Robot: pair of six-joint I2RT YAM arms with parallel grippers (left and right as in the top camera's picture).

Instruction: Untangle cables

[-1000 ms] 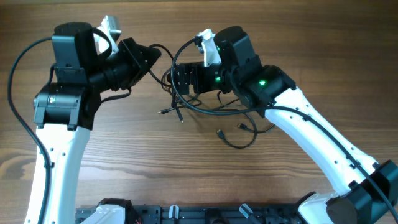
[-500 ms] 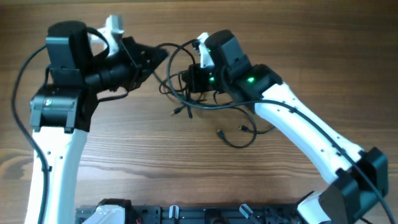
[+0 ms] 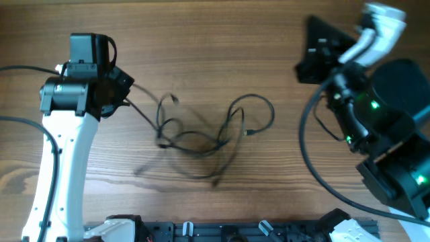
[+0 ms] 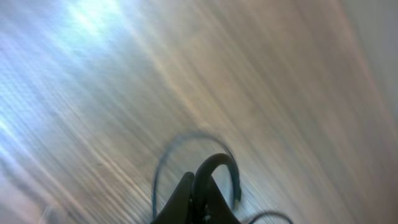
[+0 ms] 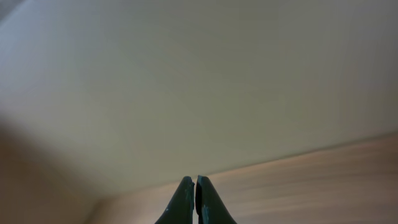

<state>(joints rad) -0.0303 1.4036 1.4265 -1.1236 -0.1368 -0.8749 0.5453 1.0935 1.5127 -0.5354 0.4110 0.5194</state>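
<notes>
Cables (image 3: 222, 134) tangled on wooden table (image 3: 269, 40)

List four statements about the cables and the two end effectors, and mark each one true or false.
1. The left end effector is shut on a cable. True.
2. The right end effector holds a cable. False: it is shut with nothing between its fingers, off to the side of the cables.
3. The cables lie on the table between the two arms. True.
4. The cables lie apart in straight lines. False: they loop and cross one another in a loose tangle.
</notes>
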